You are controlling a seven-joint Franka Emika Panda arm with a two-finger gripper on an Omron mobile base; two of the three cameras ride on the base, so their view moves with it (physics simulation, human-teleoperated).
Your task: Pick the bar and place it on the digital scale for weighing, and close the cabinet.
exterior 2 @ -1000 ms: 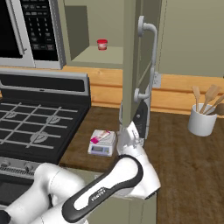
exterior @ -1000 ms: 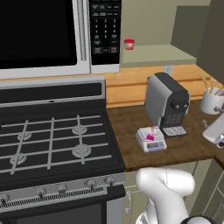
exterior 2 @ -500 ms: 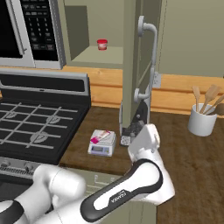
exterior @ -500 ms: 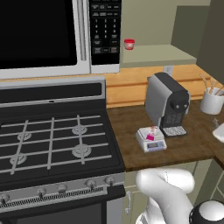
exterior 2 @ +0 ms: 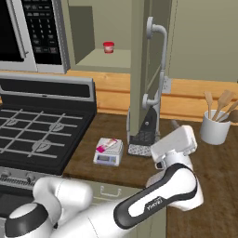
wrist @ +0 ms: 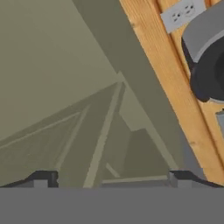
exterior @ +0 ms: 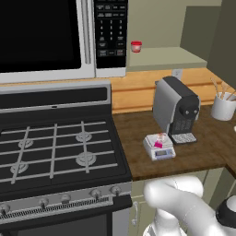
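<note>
While cabinet door is standing wide open, edge-on over surface, careless push is risking door swinging into coffee machine behind it. Arm is sitting close beside door, little room between handle and utensil cup. Scale is sitting near surface front edge, bar already lying on it. Pincer is showing tips far apart, holding nothing.
</note>
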